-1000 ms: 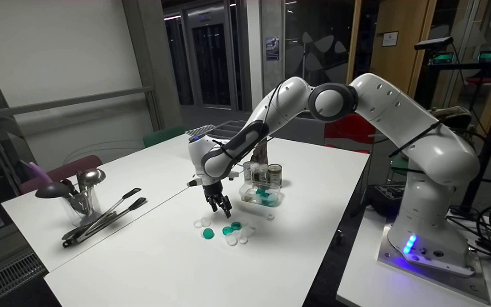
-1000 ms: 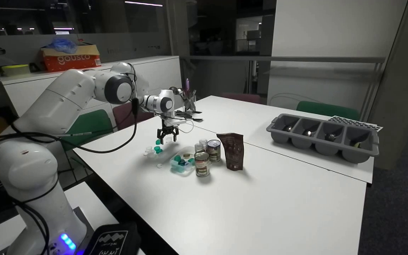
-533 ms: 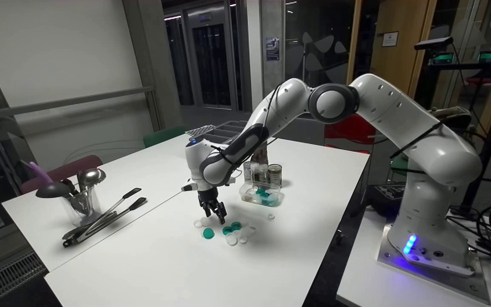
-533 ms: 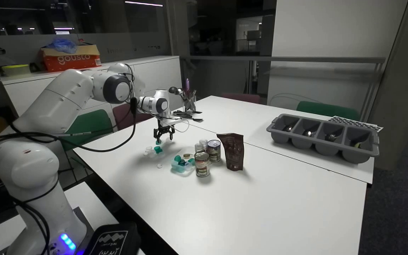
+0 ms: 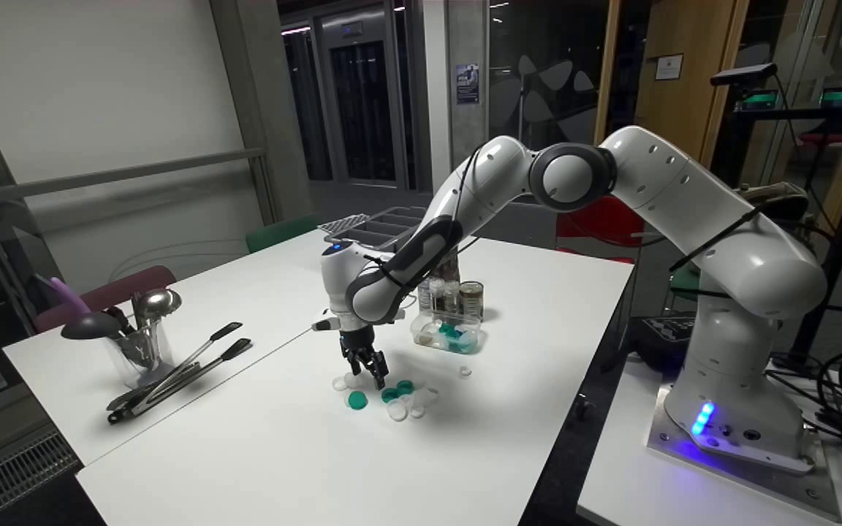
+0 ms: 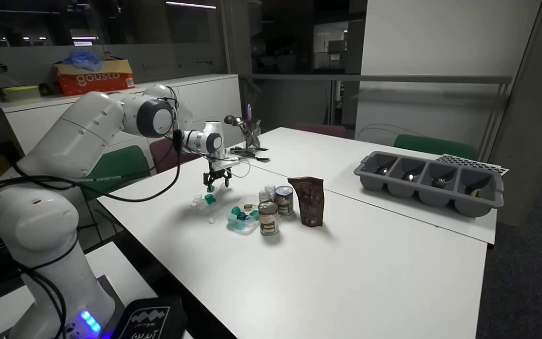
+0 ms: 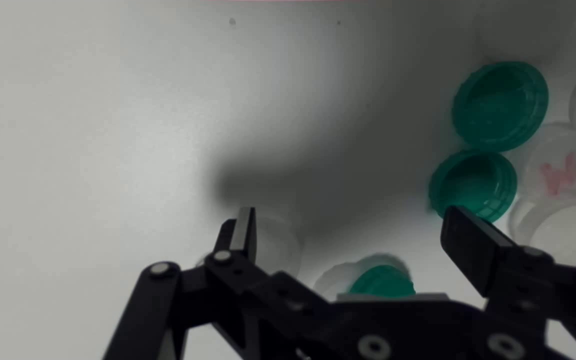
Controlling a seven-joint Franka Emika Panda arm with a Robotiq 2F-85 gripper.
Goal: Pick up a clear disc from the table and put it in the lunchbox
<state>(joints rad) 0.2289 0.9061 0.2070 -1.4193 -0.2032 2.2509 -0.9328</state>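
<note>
Several clear discs lie on the table. In the wrist view, one clear disc (image 7: 279, 250) lies beside and partly behind the left finger; more lie at the right edge (image 7: 568, 230). In an exterior view, clear discs (image 5: 339, 384) show left of the gripper and right of it (image 5: 397, 410). My gripper (image 7: 350, 212) is open and empty, low over the discs, pointing down; it shows in both exterior views (image 5: 368, 378) (image 6: 219, 187). The clear, teal-tinged lunchbox (image 5: 422, 341) holds green and other pieces; it also shows in an exterior view (image 6: 236, 223).
Green discs (image 7: 500, 107) lie among the clear ones. Cans (image 6: 268, 219), small jars and a brown pouch (image 6: 308, 202) stand by the lunchbox. A grey compartment tray (image 6: 428, 190) is at the far side. Tongs (image 5: 180, 380) and a utensil holder (image 5: 136, 358) stand opposite.
My gripper has moved down toward the table and a little to the side, closer to the discs; in the last half second it moved only slightly. The fingers stay open. The discs have not moved.
</note>
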